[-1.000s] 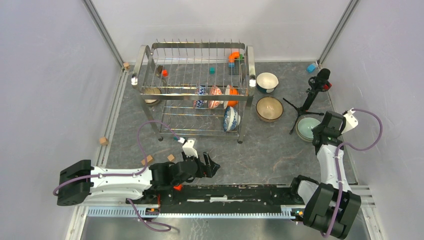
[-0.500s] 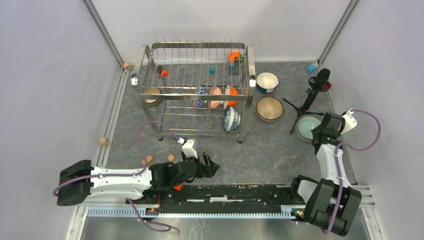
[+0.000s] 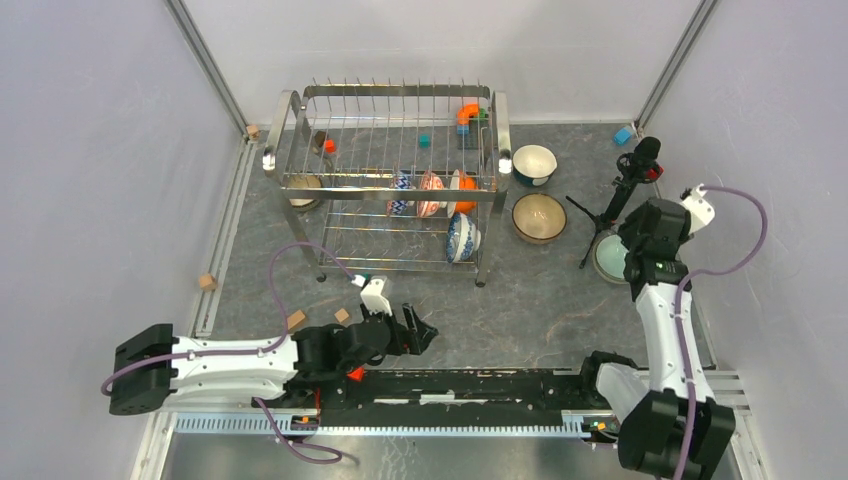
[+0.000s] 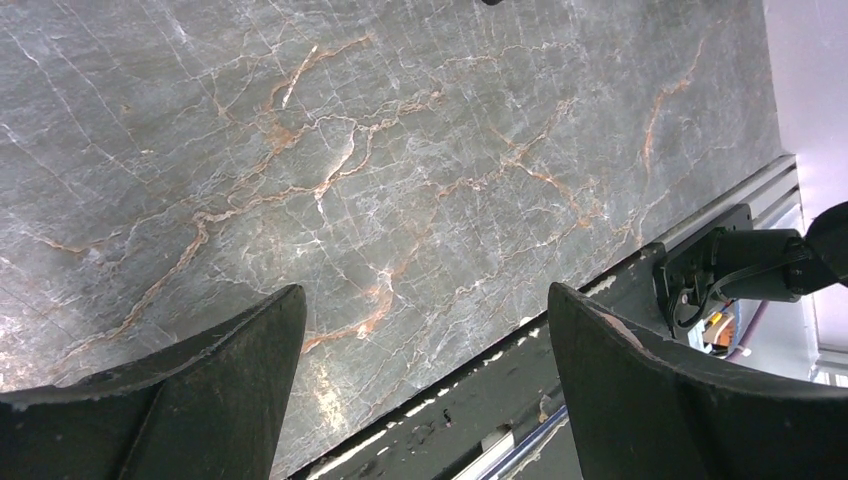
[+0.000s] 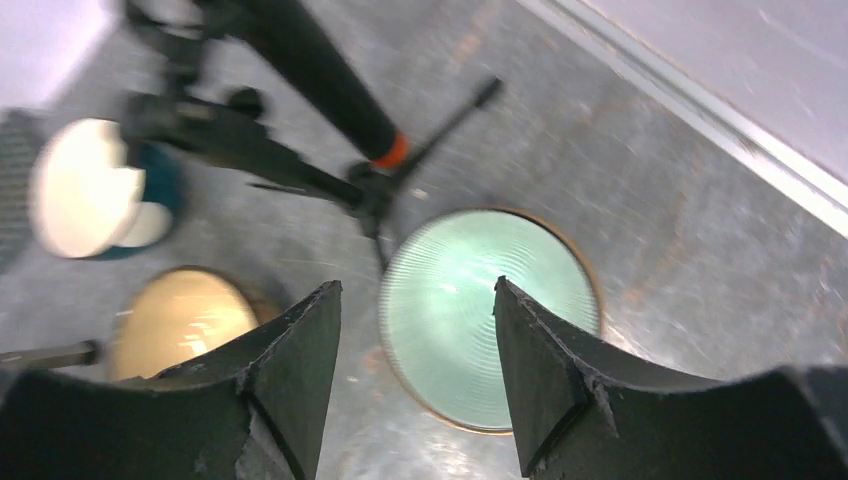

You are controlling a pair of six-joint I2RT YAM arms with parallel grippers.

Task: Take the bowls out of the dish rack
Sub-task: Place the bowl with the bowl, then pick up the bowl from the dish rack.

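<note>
Bowls are split between the rack, far and left of centre, and the tabletop to its right. The main risk lies with the right arm. Its jaws hang open and empty just over the green bowl, and the stand is just beside it. A swing left toward the rack could catch a stand leg and tip the stand onto the tan bowl or the teal bowl. In the rack, the blue bowl, red bowl and orange bowl stand on edge, close-packed on the lower tier, so pulling one out could drag its neighbour. A fourth bowl sits at the rack's left end and a fifth is nearer the front. All three bowls outside the rack are empty. The left jaws are wide open and empty over bare tabletop.
</note>
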